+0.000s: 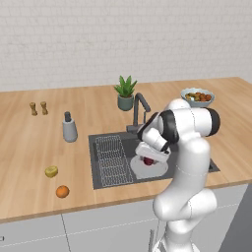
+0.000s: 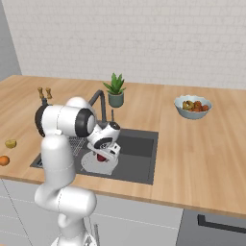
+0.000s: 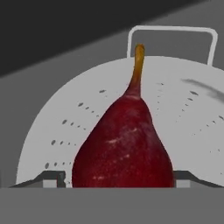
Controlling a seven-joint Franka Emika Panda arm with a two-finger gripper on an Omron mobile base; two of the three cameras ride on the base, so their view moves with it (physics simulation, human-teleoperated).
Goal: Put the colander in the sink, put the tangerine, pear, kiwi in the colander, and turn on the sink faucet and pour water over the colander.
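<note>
The pale colander lies in the dark sink. A dark red pear stands stem-up inside it. My gripper hangs low over the colander, open, with one fingertip on each side of the pear and a thin gap on the left. The orange tangerine and the yellow-green kiwi lie on the counter left of the sink. The faucet stands behind the basin. Water is out of view.
A wire rack fills the sink's left side. A potted plant stands behind the faucet. A bluish bowl of fruit sits at the back right. A grey bottle and two shakers stand to the left.
</note>
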